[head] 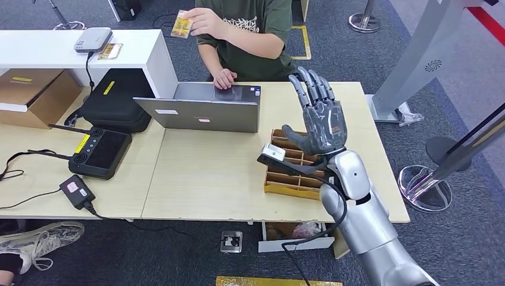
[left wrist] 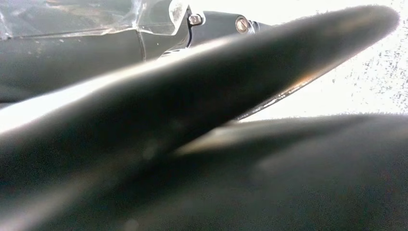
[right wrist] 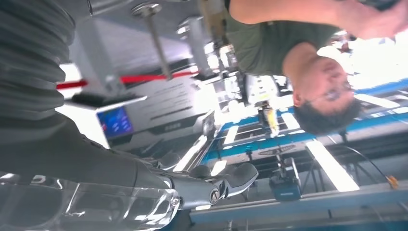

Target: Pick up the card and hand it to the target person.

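A person in a dark green shirt [head: 250, 30] sits behind the table and holds the yellow card [head: 181, 24] up in one hand, off to the far left. Their other hand rests on the laptop [head: 205, 107]. My right hand [head: 318, 116] is raised above the cardboard tray [head: 292, 173], fingers spread and pointing up, holding nothing. The right wrist view shows that hand's thumb [right wrist: 231, 179] with nothing against it, and the person [right wrist: 288, 43] beyond it. Dark blurred surfaces close to the lens cover the left wrist view.
A cardboard tray with compartments lies under my right arm. A grey laptop stands open mid-table. A black controller [head: 98, 152] and a power brick [head: 76, 190] lie at the left, a black bag [head: 113, 101] behind them. A white shelf [head: 71, 47] carries a small grey device.
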